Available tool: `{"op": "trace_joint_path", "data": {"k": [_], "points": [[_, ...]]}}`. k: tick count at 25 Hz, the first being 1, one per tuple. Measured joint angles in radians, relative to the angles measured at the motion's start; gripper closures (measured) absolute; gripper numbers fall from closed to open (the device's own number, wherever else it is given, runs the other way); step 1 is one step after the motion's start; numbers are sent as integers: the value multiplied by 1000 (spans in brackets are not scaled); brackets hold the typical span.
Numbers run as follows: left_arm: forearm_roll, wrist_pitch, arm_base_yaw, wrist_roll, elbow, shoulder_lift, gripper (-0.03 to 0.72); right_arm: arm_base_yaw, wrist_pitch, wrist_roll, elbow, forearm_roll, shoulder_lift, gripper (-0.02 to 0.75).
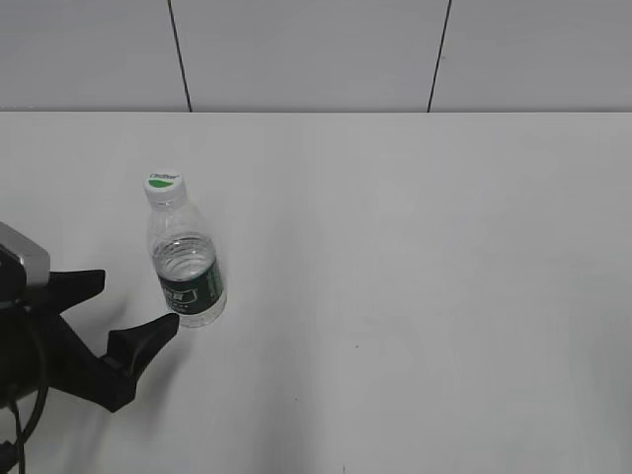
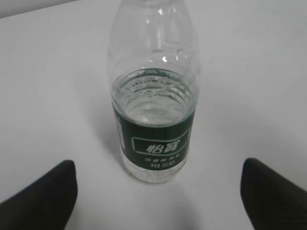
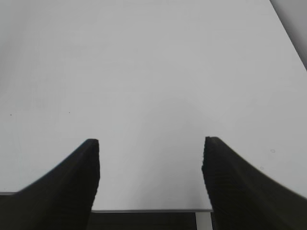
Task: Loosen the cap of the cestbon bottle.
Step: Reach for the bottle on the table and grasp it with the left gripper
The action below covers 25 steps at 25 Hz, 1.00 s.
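The cestbon bottle (image 1: pixel 186 265) stands upright on the white table, left of middle, clear with a dark green label band. Its white cap (image 1: pixel 164 187) with a green mark is on top. My left gripper (image 1: pixel 138 301) is open and empty, its two black fingers just in front of the bottle's base, low on the left. In the left wrist view the bottle (image 2: pixel 153 120) stands between and beyond the spread fingers (image 2: pixel 158 184); the cap is cut off at the top. My right gripper (image 3: pixel 151 160) is open and empty over bare table; it is out of the exterior view.
The white table (image 1: pixel 415 257) runs back to a grey tiled wall (image 1: pixel 316 54). The right wrist view shows the table's near edge (image 3: pixel 148 210) just below the fingers.
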Motion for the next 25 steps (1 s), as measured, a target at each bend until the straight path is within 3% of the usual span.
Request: {"op": "trace_joint_path", "data": {"k": [5,14,25], "points": [[68,-138,53,-26,-4,129,76,0,0,0,0,0,0,218],[279,-159,181,-58,-85,232,91,0,0,0,0,0,0,218],[531,-112,239,-156,-294,248,95,0,0,0,0,0,0,218]]}}
